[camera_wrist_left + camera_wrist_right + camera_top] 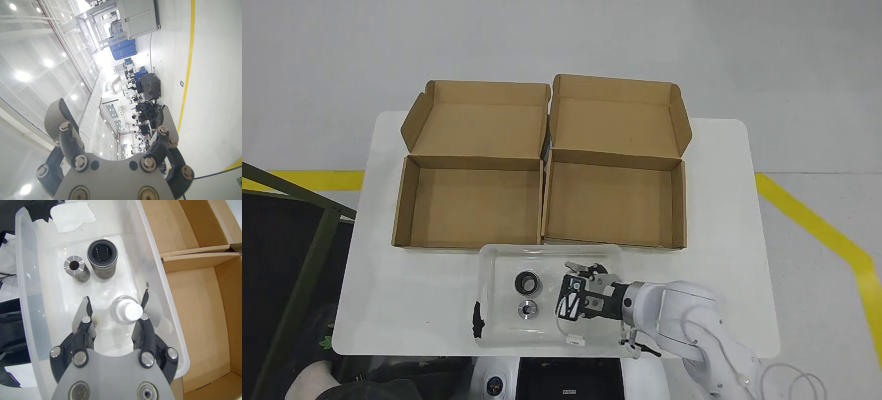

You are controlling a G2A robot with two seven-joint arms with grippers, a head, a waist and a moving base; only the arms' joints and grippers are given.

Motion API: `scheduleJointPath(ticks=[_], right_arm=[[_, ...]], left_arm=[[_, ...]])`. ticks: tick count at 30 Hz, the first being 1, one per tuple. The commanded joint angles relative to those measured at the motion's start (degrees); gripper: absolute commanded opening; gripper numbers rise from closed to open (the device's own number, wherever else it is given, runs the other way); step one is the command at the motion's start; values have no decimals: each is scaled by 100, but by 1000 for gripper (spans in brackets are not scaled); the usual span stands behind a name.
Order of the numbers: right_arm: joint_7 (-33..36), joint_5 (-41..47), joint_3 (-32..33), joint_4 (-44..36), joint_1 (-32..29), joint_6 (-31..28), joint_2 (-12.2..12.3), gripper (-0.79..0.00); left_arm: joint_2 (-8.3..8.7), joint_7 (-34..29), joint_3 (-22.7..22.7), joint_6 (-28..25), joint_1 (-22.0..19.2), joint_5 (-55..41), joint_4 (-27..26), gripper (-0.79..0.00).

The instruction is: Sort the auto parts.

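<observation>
While the right claw hangs inside the clear bin, jaws wide and holding nothing, it straddles the white-capped bottle. The bottle stands upright just beside one finger, so this looks lined up for a grab. Bearing and steel sleeve stand farther along the bin floor, apart from the claw, so closing room looks fine. Bin wall is close on the bottle's side, tight there. Two open boxes sit just behind the bin. Left claw is spread wide, holding nothing, pointed out across the room.
</observation>
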Motion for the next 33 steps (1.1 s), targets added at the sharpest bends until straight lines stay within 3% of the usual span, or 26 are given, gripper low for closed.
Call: scheduleJointPath(ticks=[1,5,10,24,33], right_arm=[[28,0,11,-3,11,39,9,-449],[60,1,20,11,29,109,27,-542],[29,26,16,-2,61,126,48,-785],[-523,246,-7,-407,92,-389,142,-785],[-976,290,5,-617,289,-414,173,-785]], left_arm=[[0,0,0,0,0,0,0,0],[0,0,0,0,0,0,0,0],[0,0,0,0,0,0,0,0],[0,0,0,0,0,0,0,0],[0,0,0,0,0,0,0,0]])
